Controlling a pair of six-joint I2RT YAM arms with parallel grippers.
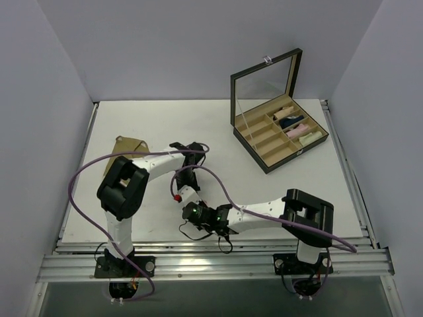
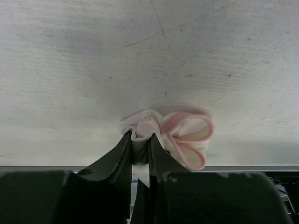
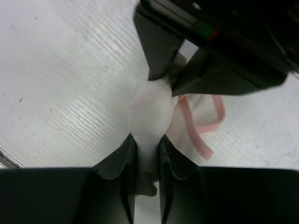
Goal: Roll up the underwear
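underwear, spanning left claw to right claw

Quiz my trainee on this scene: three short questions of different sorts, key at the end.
1. True or false: the left gripper and right gripper both pinch the white underwear.
2. Fill in: the lid of the box stands ____.
3. The tan underwear lies: A) in the box; B) on the left side of the table; C) in the right gripper.

Key: 1 true; 2 open; 3 B.
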